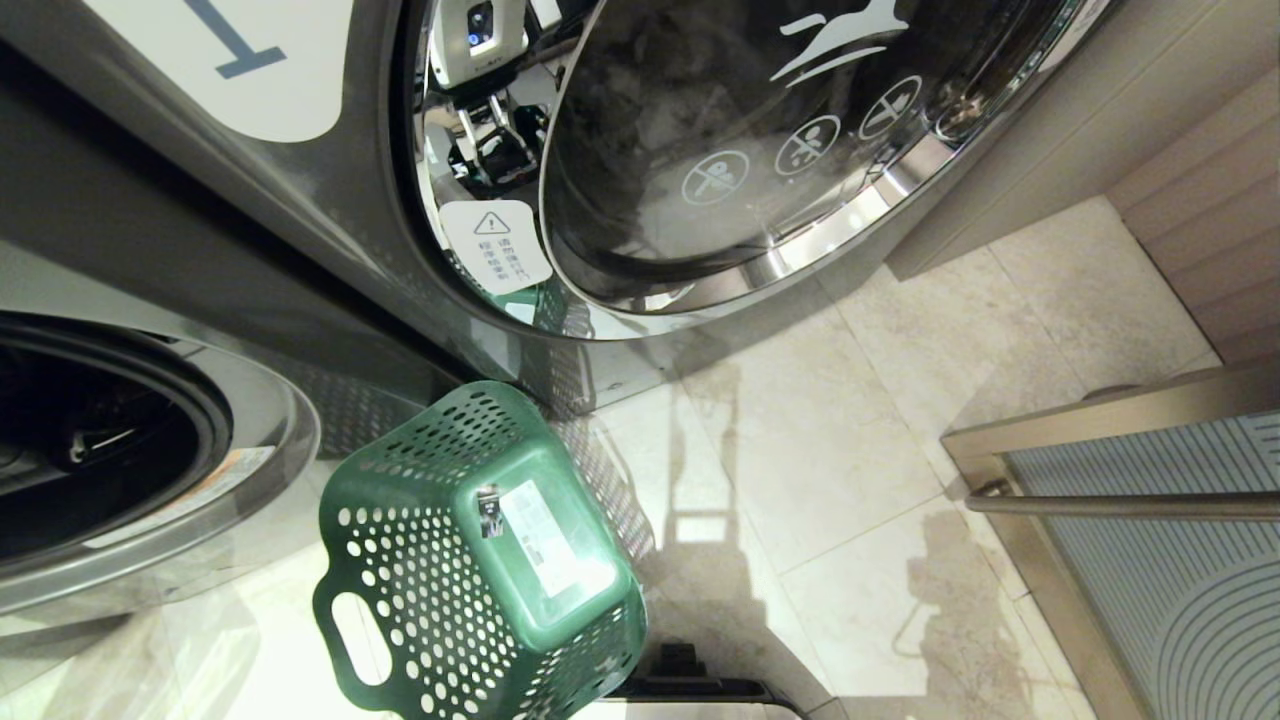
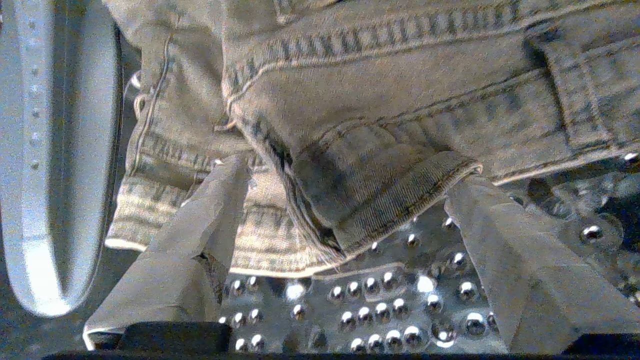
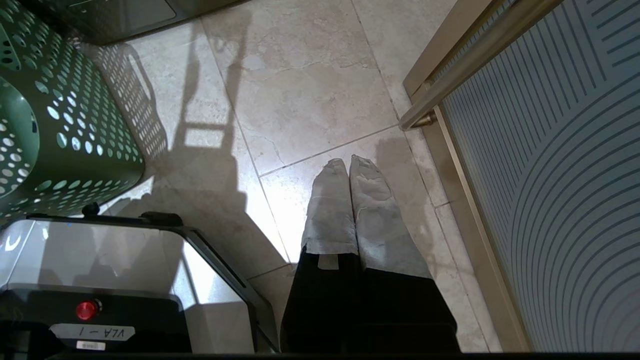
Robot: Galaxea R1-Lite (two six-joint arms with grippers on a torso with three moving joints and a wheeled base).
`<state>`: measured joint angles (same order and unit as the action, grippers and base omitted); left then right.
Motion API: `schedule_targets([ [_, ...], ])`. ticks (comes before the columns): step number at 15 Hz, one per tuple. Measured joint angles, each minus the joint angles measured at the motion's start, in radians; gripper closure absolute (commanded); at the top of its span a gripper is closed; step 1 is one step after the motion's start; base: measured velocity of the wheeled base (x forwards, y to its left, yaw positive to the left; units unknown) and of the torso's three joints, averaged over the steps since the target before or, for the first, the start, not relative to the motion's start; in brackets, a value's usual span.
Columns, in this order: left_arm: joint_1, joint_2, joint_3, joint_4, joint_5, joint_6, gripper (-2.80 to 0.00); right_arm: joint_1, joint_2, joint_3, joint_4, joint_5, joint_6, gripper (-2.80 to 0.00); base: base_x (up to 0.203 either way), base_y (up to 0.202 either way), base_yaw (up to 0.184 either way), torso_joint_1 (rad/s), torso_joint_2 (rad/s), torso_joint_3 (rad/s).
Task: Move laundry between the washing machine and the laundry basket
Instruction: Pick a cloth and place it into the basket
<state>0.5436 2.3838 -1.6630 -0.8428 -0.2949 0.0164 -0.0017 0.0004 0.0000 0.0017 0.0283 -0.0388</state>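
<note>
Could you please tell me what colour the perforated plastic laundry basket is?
The perforated plastic laundry basket is dark green, with a white sticker on its base; the head view shows it best.

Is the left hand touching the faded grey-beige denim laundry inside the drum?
Cannot tell. Left wrist view: open hand straddles the laundry; fingers overlap cloth, contact unclear.

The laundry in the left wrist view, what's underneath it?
The laundry lies on a studded metal drum wall, between the open left gripper's fingers. What's beneath the cloth is covered.
</note>
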Motion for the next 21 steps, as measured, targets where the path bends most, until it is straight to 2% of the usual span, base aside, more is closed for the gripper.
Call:
schedule_targets([
  [11, -0.003, 0.006, -0.001, -0.081, 0.009, 0.000, -2.80, 0.000, 0.000, 0.000, 0.000, 0.000, 0.000, 0.00, 0.000, 0.000, 0.000, 0.000, 0.00, 0.000],
  [16, -0.001, 0.015, -0.002, -0.080, 0.069, 0.000, -2.80, 0.000, 0.000, 0.000, 0.000, 0.000, 0.000, 0.00, 0.000, 0.000, 0.000, 0.000, 0.00, 0.000],
  [21, 0.004, 0.041, -0.028, -0.077, 0.079, 0.003, -2.80, 0.000, 0.000, 0.000, 0.000, 0.000, 0.000, 0.00, 0.000, 0.000, 0.000, 0.000, 0.00, 0.000],
])
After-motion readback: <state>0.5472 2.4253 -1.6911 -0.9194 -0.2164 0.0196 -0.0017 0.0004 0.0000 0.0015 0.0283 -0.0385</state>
